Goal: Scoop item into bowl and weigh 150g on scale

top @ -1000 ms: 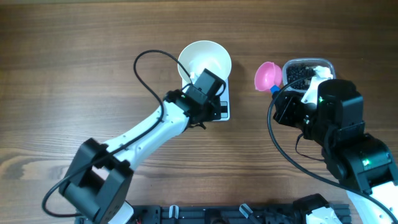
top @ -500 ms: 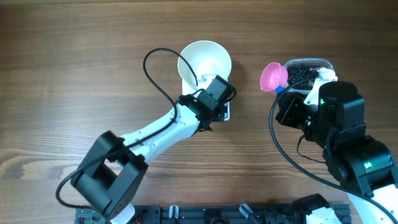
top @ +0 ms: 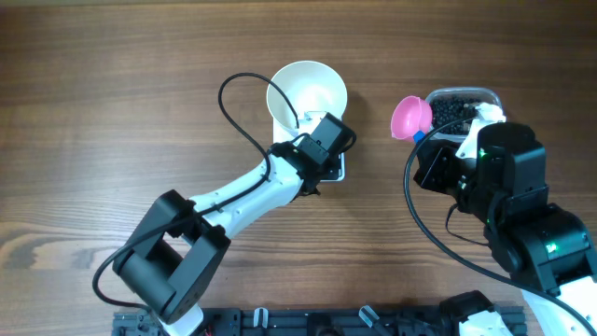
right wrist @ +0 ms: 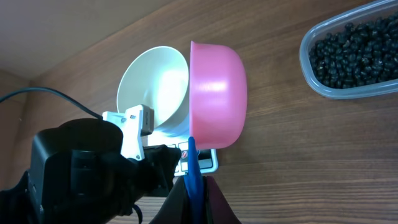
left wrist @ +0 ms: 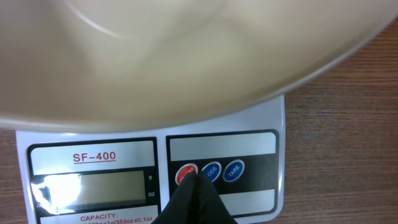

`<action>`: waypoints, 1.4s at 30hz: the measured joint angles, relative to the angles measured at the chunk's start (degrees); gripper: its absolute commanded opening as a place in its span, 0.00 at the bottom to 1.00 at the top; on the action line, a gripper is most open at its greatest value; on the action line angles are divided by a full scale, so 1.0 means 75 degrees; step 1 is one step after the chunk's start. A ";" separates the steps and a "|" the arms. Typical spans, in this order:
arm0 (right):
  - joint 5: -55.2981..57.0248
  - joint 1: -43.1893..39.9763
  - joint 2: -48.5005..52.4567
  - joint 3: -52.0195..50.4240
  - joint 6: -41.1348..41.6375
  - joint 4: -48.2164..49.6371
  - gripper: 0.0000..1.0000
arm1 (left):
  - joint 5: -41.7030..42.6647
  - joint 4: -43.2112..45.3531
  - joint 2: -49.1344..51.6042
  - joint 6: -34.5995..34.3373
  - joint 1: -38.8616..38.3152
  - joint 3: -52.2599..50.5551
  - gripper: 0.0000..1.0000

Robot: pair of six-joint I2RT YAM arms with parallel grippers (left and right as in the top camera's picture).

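Wooden table [top: 112, 93]: empty bowl [top: 308, 79] on scale [left wrist: 93, 157]; clear container [right wrist: 348, 95] holds item [right wrist: 354, 53].

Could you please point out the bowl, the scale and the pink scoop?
bowl [top: 300, 82], overhead view, inner wall.
scale [left wrist: 93, 186], left wrist view, its display.
pink scoop [right wrist: 214, 93], right wrist view, cup's outer wall.

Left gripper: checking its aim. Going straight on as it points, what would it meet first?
Most likely the red button on the scale; the left gripper is right at it, contact unclear.
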 measured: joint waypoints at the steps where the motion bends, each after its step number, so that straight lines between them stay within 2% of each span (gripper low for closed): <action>1: 0.0000 0.0000 0.0000 0.0000 0.0000 -0.0015 0.04 | -0.0006 0.0020 0.0055 0.0000 0.0000 0.0000 0.04; 14: 0.0003 0.0000 0.0000 0.0000 0.0000 -0.0061 0.04 | -0.0122 0.0233 0.0490 0.0000 0.0000 0.0000 0.04; 35: 0.0000 0.0000 0.0000 0.0000 0.0000 -0.0070 0.04 | -0.0076 0.0219 0.0484 -0.0009 0.0000 0.0003 0.04; 42: 0.0003 0.0000 0.0000 0.0000 0.0000 -0.0079 0.04 | 0.0370 0.0105 -0.0283 0.0082 0.0000 0.0000 0.04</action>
